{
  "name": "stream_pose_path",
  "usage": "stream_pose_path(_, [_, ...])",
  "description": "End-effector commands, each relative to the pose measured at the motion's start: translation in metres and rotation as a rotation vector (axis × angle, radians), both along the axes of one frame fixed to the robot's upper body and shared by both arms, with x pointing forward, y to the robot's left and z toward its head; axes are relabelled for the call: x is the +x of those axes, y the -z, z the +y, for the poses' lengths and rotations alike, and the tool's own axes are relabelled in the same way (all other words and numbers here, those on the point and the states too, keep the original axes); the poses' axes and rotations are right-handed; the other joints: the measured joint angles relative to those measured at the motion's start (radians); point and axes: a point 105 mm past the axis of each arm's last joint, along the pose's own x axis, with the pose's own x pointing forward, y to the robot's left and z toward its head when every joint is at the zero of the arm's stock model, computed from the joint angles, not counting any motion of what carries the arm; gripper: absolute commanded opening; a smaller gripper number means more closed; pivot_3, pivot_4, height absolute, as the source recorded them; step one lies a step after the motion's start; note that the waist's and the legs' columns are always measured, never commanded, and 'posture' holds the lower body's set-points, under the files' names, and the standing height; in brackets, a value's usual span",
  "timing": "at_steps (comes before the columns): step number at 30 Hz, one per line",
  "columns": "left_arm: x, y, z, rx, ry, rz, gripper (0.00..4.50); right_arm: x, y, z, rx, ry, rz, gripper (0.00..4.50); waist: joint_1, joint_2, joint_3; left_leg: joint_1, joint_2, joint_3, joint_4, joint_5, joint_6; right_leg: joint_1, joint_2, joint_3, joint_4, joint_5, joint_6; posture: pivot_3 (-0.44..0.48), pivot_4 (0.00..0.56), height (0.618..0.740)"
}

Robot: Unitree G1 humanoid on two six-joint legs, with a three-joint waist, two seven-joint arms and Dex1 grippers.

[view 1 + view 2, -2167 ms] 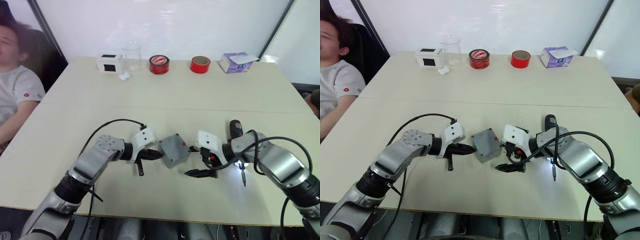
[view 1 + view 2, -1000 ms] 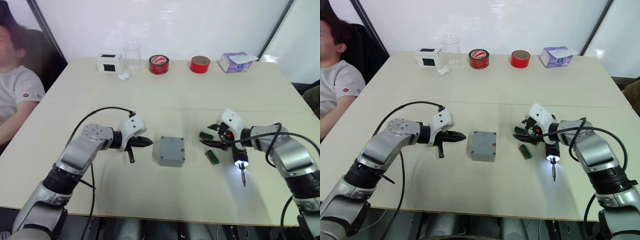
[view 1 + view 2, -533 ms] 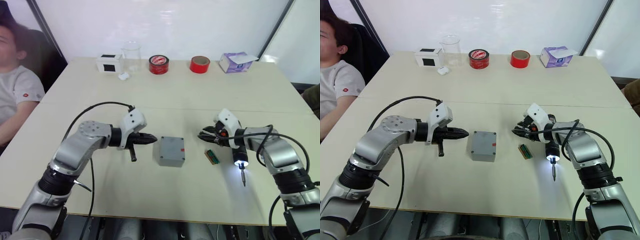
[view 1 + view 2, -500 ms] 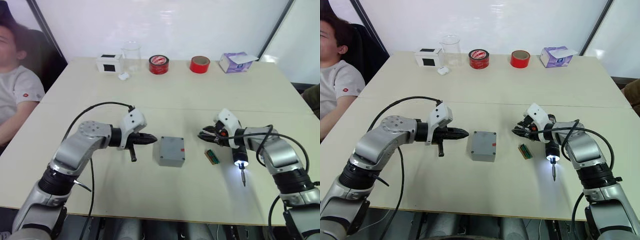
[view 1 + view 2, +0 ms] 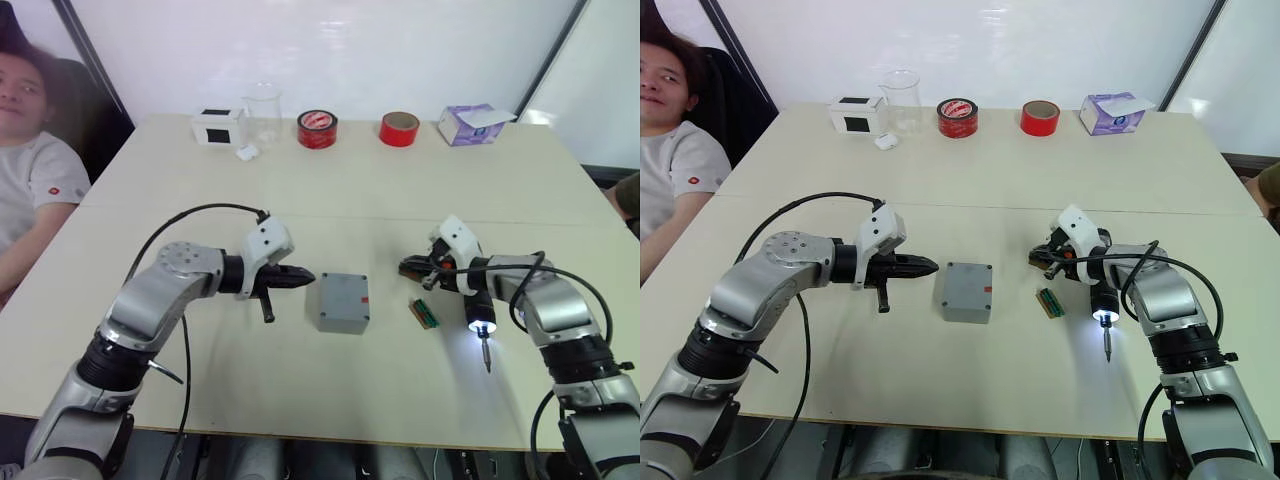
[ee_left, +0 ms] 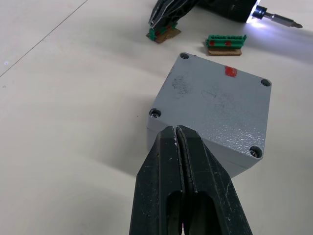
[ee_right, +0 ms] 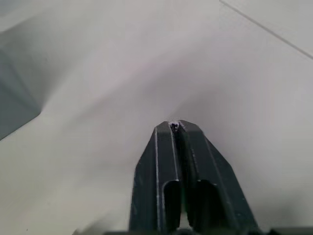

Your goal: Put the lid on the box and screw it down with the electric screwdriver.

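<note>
Pale beige counter (image 5: 330,190), white wall behind; a person (image 5: 30,150) sits at its far left edge.

The box (image 5: 343,302) stands mid-counter with the lid (image 6: 222,105) already seated on top, outlines matching, a screw head in each visible corner, small red mark near one edge. Whether those screws are driven home cannot be told.

Left pincer (image 5: 305,277) pressed together, holding nothing, tips just beside the box's left side. Judgement: placed to brace or nudge the box while fastening happens.

Right pincer (image 5: 405,266) also pressed together on a small green circuit board, hovering near the upper end of the electric screwdriver (image 5: 478,315). That tool lies flat on the counter right of the box, well apart from it, lamp lit, bit pointing toward the robot. Judgement: the right arm is taking hold of the board, not the screwdriver, so the screwing step remains.

Clutter: two small green circuit boards, one (image 5: 426,313) between box and screwdriver, the other (image 6: 164,33) in the right pincer's tips. The first could be knocked by mistake.

Far edge, well clear: white box (image 5: 219,126), clear beaker (image 5: 263,112), two red tape rolls (image 5: 318,129), purple tissue box (image 5: 470,124).
</note>
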Motion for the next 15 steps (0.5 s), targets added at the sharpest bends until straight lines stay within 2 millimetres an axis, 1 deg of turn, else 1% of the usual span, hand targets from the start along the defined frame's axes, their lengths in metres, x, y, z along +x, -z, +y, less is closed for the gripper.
stream_pose_path(1, [-0.001, -0.005, 0.000, -0.003, 0.009, -0.034, 0.00, 0.003, -0.013, -0.002, 0.003, 0.001, -0.055, 0.08, 0.000, 0.000, 0.000, 0.000, 0.000, 0.000, 0.000, 0.000, 0.000, 0.000, 0.000, 0.000, 0.000, 0.000, 0.000, 0.000, 0.150, 0.740])
stream_pose_path(7, [-0.001, -0.005, 0.000, -0.009, 0.006, -0.030, 0.00, 0.003, -0.020, -0.006, 0.016, 0.012, -0.081, 0.08, 0.000, 0.000, 0.000, 0.000, 0.000, 0.000, 0.000, 0.000, 0.000, 0.000, 0.000, 0.000, 0.000, 0.000, 0.000, 0.000, 0.150, 0.740])
stream_pose_path(15, [-0.001, -0.007, 0.002, -0.032, 0.002, -0.012, 0.00, 0.000, -0.047, -0.008, 0.067, 0.015, -0.136, 0.08, 0.000, 0.000, 0.000, 0.000, 0.000, 0.000, 0.000, 0.000, 0.000, 0.000, 0.000, 0.000, 0.000, 0.000, 0.000, 0.000, 0.150, 0.740])
